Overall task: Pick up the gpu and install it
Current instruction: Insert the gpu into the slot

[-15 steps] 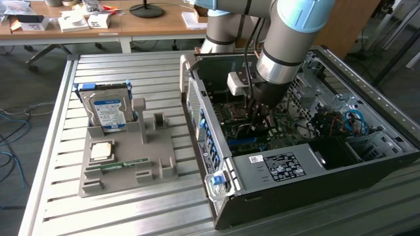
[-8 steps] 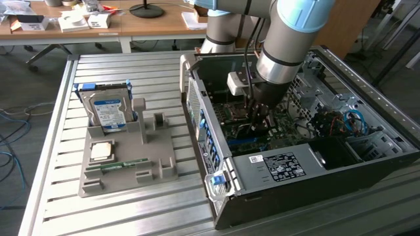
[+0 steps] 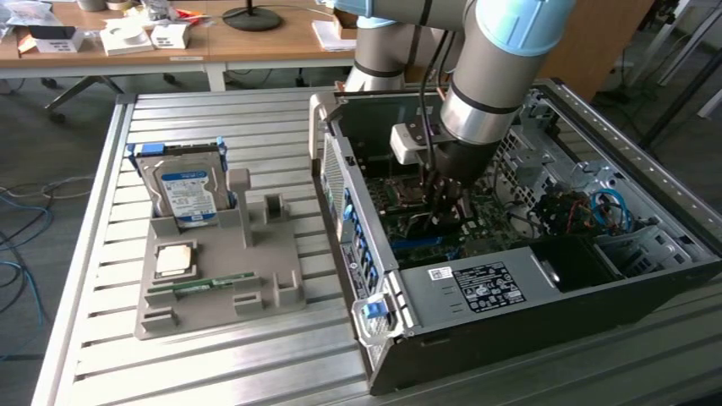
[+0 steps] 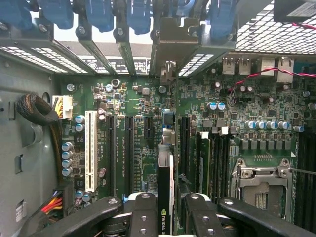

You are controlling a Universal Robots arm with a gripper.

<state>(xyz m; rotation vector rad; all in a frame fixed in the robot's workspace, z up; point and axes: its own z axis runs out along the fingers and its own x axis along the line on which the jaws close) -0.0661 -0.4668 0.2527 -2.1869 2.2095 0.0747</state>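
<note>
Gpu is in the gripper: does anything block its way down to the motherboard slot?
Nothing visible does. The gripper holds the gpu edge-on over the motherboard; the black slots beside it stand empty, and no cable crosses there.

In the exterior view a long wooden desk runs from eleven to twelve o'clock. It carries small white boxes at eleven, a round black stand base near twelve and papers just beside that. Grey floor shows at nine to ten o'clock with loose blue and grey cables lying at nine, a brown wooden panel stands at one o'clock, and a pale slatted metal table spreads from the centre down to six.
</note>
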